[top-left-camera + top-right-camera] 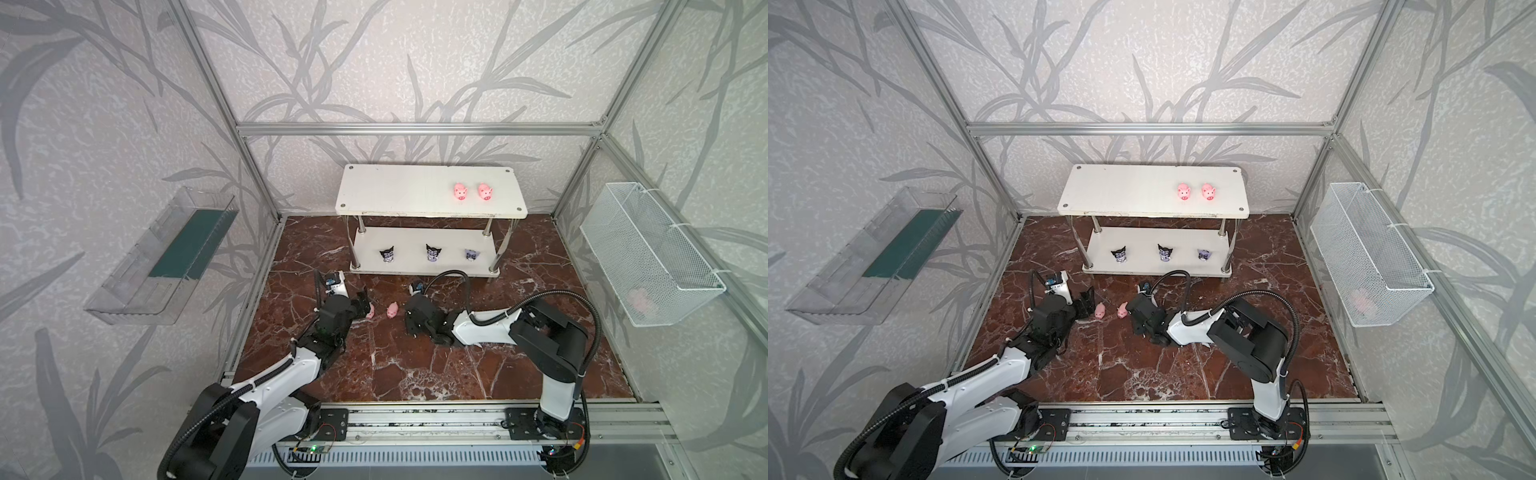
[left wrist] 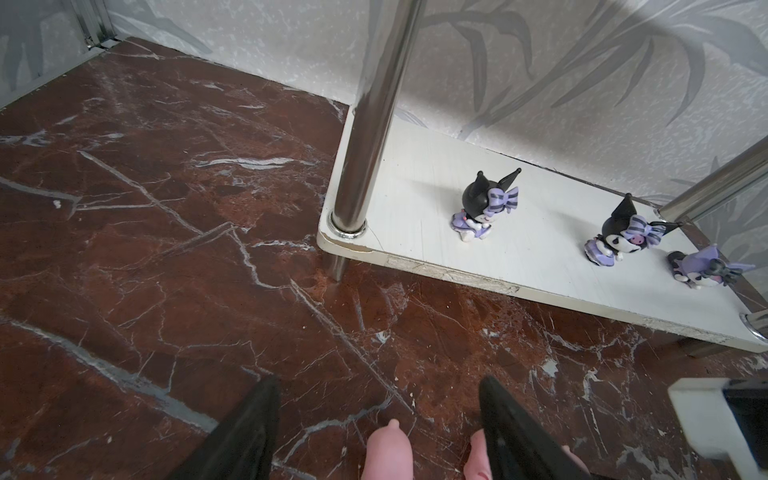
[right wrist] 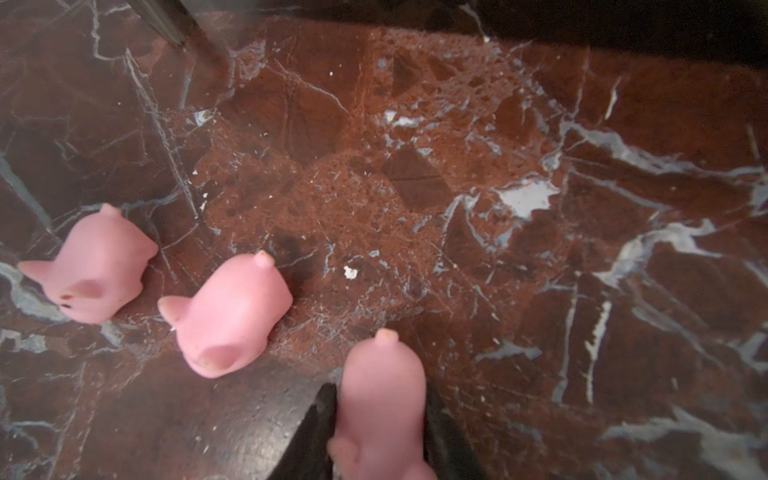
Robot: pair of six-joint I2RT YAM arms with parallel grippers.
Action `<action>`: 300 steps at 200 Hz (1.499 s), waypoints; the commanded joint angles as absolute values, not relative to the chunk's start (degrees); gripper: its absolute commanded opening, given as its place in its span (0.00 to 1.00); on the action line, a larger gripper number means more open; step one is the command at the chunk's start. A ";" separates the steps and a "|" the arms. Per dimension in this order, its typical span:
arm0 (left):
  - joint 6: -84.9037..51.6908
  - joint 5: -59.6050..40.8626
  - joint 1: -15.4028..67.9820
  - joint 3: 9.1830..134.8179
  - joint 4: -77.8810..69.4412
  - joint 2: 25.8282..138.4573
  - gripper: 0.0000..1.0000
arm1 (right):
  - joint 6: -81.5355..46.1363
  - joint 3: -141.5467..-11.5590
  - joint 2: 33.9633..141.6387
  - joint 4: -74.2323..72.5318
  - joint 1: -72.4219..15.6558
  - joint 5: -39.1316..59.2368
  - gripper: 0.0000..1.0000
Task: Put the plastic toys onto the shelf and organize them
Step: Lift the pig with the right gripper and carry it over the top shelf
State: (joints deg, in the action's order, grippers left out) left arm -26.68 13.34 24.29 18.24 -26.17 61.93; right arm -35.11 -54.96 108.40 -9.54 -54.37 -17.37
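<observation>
In front of the shelf (image 1: 395,195), right claw (image 3: 379,392) pinches a pink pig (image 3: 380,415); left claw (image 2: 378,380) gapes wide, empty above the table.

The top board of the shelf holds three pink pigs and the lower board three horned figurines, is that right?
Not quite. The top board holds two pink pigs, not three; both top views show it. The lower board does hold three horned figurines.
</observation>
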 commanded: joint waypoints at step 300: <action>-27.33 10.51 23.58 17.29 -29.16 63.96 0.74 | -6.19 -107.46 95.42 26.18 -42.80 -21.95 0.31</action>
State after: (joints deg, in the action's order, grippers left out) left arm -27.05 10.68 23.83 17.37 -27.90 63.22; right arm -6.13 -104.14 93.23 23.75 -44.51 -23.33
